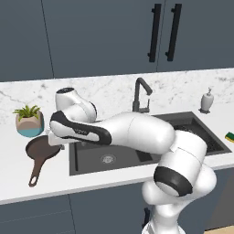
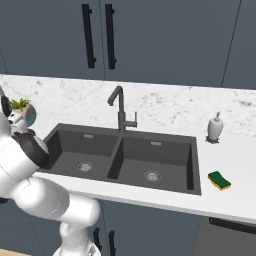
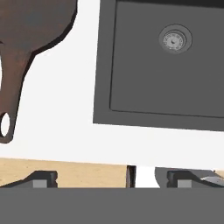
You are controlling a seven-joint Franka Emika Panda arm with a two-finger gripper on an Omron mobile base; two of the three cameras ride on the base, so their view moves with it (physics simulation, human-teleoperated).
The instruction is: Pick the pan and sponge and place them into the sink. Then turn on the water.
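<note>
- The bench (image 1: 13,178) is a flat white top with a faintly marbled white backsplash, broken by the sink (image 1: 91,165): a dark grey, matte, square-cornered double basin with round metal drains. Both basins look bare and no stream falls from the dark gooseneck faucet (image 1: 141,93).
- The pan (image 1: 42,148) lies on the bench just left of the sink's left basin, in front of a small potted plant (image 1: 29,119). It is a round, dark brown, dull-surfaced skillet; its long thin handle runs from the bowl toward the bench's front edge and ends in a loop.
- The hand (image 3: 111,178) hangs over the strip of bench between pan and sink, fingers spread wide and holding nothing. In the hand view the pan sits to the left of the fingertips, handle loop nearest, so I judge the coming move to be a sideways shift toward the handle, closing across its length.
- The sponge (image 2: 219,180), a small yellow block with a green layer, rests on the bench right of the sink, well apart from the hand.
</note>
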